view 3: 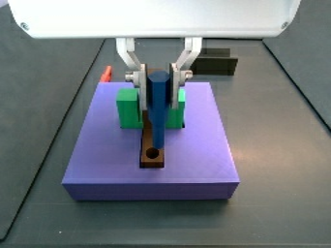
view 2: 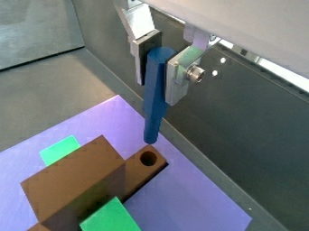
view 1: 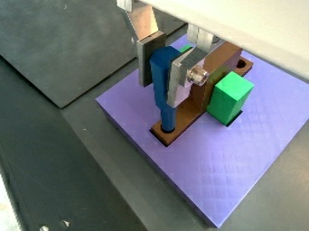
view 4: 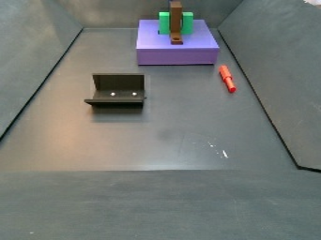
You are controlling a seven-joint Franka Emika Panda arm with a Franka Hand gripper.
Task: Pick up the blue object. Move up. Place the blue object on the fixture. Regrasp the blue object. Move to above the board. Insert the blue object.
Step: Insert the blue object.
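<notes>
Gripper: clamped on upright blue peg, tip just above bar hole. Risk: slight offset jams peg on rim.

Gripper, mounted under a broad white housing with rounded edges, which you see spanning the upper part of a side view and cutting across the corner of both wrist views. Two fingers: flat silver metal plates, each stepping down from a narrower white-grey stem. You can make out dark pads on the inner faces in both wrist views. One plate carries a round silver screw head, visible to you in both wrist views. In a side view the fingers read as pale grey prongs. No cables or printed markings can be discerned.
</notes>
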